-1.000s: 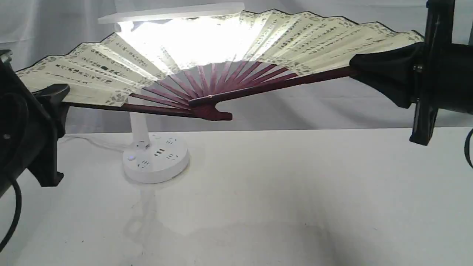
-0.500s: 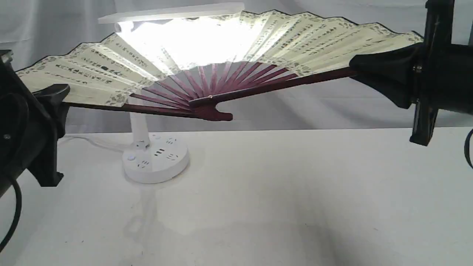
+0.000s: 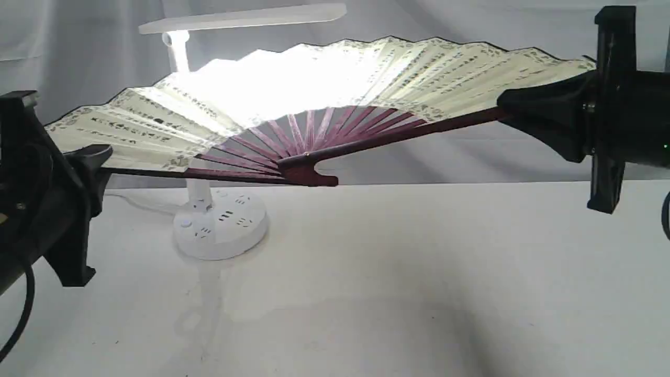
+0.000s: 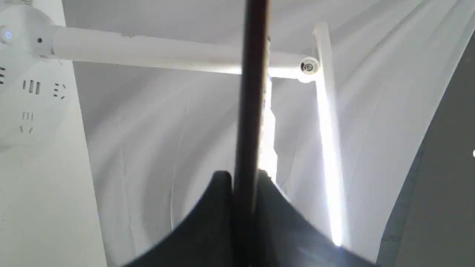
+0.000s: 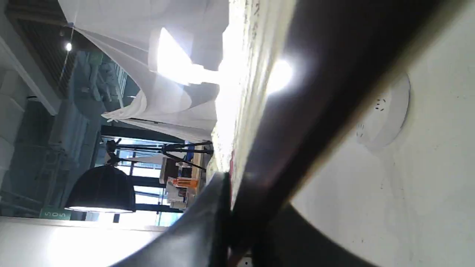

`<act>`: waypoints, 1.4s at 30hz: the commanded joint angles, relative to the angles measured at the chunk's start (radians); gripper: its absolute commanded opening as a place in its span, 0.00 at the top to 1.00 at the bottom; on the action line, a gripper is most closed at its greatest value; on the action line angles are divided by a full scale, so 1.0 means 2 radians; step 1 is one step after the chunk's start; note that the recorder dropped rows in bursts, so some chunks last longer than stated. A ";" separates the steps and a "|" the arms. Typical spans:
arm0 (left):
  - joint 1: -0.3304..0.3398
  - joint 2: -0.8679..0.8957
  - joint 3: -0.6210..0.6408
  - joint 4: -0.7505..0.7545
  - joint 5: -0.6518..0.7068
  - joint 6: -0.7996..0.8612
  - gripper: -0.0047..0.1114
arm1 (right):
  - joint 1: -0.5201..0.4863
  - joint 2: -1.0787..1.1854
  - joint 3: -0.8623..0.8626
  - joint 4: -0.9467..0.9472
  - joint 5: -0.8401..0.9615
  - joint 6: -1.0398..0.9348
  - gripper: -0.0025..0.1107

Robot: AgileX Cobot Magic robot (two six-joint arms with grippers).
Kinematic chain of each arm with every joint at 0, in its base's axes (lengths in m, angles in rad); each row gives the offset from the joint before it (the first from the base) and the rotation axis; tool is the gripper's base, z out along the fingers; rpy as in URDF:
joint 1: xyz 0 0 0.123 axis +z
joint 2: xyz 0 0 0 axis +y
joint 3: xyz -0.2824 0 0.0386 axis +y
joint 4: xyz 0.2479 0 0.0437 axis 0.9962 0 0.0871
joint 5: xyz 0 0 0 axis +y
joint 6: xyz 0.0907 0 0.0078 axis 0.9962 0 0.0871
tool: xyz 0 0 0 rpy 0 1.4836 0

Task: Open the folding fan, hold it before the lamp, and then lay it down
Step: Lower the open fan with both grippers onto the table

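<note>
The folding fan (image 3: pixel 419 68) is spread wide open in the air, cream leaf with dark calligraphy, maroon ribs meeting at the pivot (image 3: pixel 309 175) just above the table. It hangs in front of the lit white lamp (image 3: pixel 220 225), whose light bar (image 3: pixel 246 18) shows above the leaf and glows through it. My left gripper (image 3: pixel 97 159) is shut on the fan's left guard, seen edge-on as a dark stick (image 4: pixel 252 92) in the left wrist view. My right gripper (image 3: pixel 515 102) is shut on the fan's right guard (image 5: pixel 315 122).
The white table (image 3: pixel 392 272) stretches below the fan. A white cloth backdrop (image 3: pixel 471 21) hangs behind. The lamp's cable (image 3: pixel 131 201) runs off to the left of its round base.
Both grippers have lowered the open fan and tilted its top forward. The light bar, earlier touching the leaf's upper edge, now stands free above it, and the pivot is closer to the table.
</note>
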 commanded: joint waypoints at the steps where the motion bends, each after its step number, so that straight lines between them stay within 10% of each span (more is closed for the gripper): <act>1: 0.012 -0.001 0.001 -0.047 -0.029 0.007 0.96 | -0.009 -0.002 -0.003 -0.024 -0.073 -0.019 0.98; 30: 0.011 0.111 0.002 0.024 -0.008 -0.060 0.96 | -0.023 0.119 0.000 -0.073 -0.102 -0.019 0.98; 42: -0.054 0.212 -0.055 0.018 -0.058 -0.113 0.96 | -0.073 0.169 0.000 -0.070 -0.087 -0.029 0.98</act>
